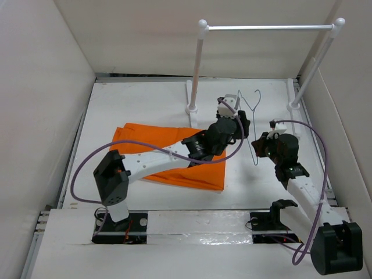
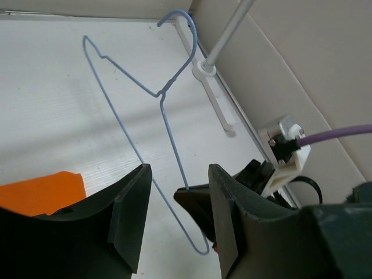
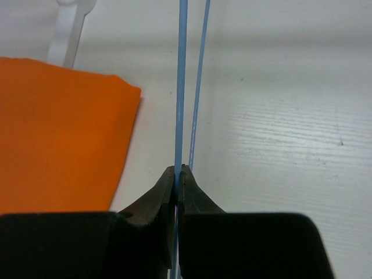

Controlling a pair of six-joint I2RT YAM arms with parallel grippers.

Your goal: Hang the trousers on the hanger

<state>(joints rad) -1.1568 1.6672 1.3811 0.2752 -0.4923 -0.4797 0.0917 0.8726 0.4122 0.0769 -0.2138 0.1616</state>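
Observation:
The orange trousers (image 1: 168, 157) lie folded flat on the table, left of centre. They also show in the left wrist view (image 2: 40, 189) and the right wrist view (image 3: 58, 128). The thin pale blue hanger (image 1: 251, 116) is held up off the table, its hook toward the back. My right gripper (image 1: 261, 146) is shut on one of its wire arms (image 3: 181, 87), near the hanger's lower corner (image 2: 200, 247). My left gripper (image 1: 242, 124) reaches over the trousers and is open and empty (image 2: 177, 174), close beside the hanger wire (image 2: 168, 116) without touching it.
A white two-post rack with a silver crossbar (image 1: 267, 27) stands at the back, its feet (image 1: 192, 107) on the table and one base (image 2: 203, 68) near the hanger hook. White walls close in the table on three sides.

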